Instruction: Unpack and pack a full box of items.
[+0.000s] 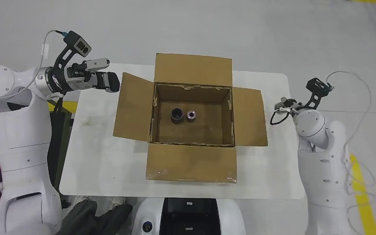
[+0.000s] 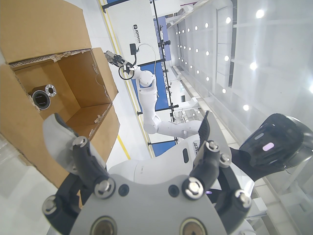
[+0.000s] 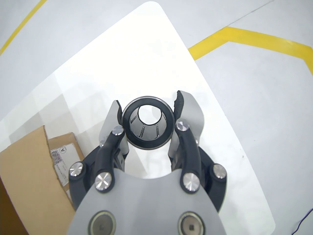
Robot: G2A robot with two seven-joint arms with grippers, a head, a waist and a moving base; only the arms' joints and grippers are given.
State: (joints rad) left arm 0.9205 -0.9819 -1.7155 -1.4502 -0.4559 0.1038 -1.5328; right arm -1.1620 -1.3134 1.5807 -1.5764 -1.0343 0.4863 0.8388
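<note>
**Holding a metal ring [image 3: 146, 133] beside the box [image 1: 191, 161]**

It is pinched on its round sides by the right gripper [image 3: 148, 113], at 3 o'clock from the box. A dark tube [image 1: 177, 114] and a silver piece [image 1: 191, 115] are seen inside. The left gripper [image 2: 129, 123] is spread wide, empty, at 10 o'clock. The ring is judged hard, smooth and heavy, so a firm squeeze is needed.

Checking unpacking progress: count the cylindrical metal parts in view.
3. A dark-ended sleeve and a smaller silver one lie side by side on the box floor; a third sleeve sits clamped in the right gripper over the table. None looks hidden.
</note>
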